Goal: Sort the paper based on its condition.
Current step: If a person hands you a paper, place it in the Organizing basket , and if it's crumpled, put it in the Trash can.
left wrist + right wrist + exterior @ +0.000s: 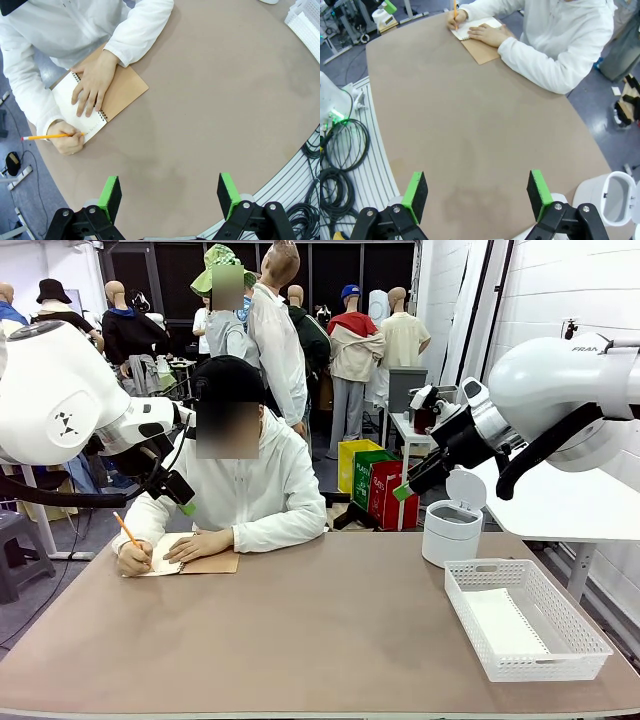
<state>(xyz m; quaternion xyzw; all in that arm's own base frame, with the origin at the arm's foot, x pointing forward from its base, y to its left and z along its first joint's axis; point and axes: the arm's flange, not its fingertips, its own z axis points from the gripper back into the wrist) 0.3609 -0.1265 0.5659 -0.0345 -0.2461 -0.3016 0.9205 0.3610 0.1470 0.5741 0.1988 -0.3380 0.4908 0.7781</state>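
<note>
Far beyond the left gripper (169, 186), the basket (305, 22) is cut by the edge. Beside the right gripper (477, 189), the bin (592, 192) is too. The notebook (122, 92) bears writing too small to read.

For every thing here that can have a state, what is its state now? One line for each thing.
Left gripper: open, holding nothing.
Right gripper: open, holding nothing.
Notebook: open, with a hand flat on it.
Pencil: held, tip on the page.
Bin: open.
Basket: upright.
Paper sheet: seems to lie flat and smooth in the basket.
</note>
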